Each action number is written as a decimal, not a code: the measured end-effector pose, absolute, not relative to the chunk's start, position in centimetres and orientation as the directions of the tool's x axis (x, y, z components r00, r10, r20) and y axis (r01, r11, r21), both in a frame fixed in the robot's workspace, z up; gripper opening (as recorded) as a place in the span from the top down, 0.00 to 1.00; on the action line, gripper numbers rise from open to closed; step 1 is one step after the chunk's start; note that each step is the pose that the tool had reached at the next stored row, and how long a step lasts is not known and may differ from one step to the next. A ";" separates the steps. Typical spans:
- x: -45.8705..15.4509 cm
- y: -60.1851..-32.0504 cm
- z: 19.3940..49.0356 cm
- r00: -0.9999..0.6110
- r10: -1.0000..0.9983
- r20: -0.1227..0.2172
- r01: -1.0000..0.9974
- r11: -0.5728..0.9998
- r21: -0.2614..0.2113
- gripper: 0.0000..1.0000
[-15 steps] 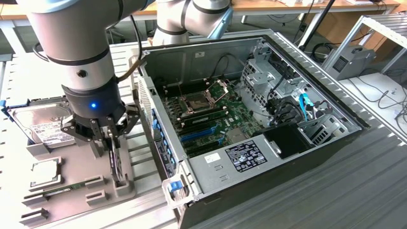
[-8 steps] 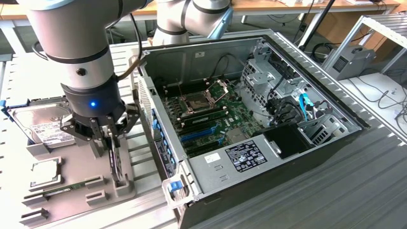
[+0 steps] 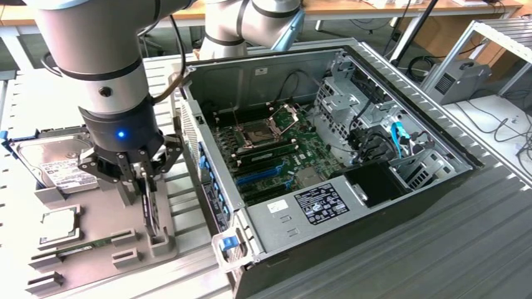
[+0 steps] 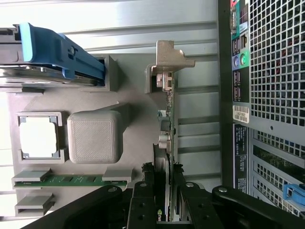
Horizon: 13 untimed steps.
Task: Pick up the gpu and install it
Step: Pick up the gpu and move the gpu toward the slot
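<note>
Gripper (image 3: 142,187) is clamping the gpu (image 4: 167,124), which is standing on edge in the grey holder (image 3: 159,247). The open computer case (image 3: 374,249) is sitting just beside it, with the hard drive (image 3: 54,165) and memory stick (image 4: 71,180) resting on the other side.

- This is a robotics lab or test workshop: an industrial robot arm (image 3: 108,68) stands over a bench (image 3: 465,249) of ribbed aluminium profiles.
- An open computer tower (image 3: 374,249) lies on its side on the bench, its motherboard (image 3: 283,156) bared.
- Near the bench's edge at the exterior view's left, a grey printed holder (image 3: 99,218) keeps loose parts in slots: a hard drive (image 3: 58,165) and a gpu (image 3: 152,215).
- Behind stand desks (image 3: 349,9), trailing cables (image 3: 507,124) and a metal rack (image 3: 499,31).
</note>
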<state>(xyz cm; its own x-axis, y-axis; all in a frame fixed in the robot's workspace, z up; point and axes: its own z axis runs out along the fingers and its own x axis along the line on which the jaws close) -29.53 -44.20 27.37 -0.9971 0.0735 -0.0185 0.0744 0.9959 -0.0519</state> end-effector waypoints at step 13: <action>-29.5 -44.2 27.7 -0.997 0.074 -0.018 0.074 0.996 -0.052 0.74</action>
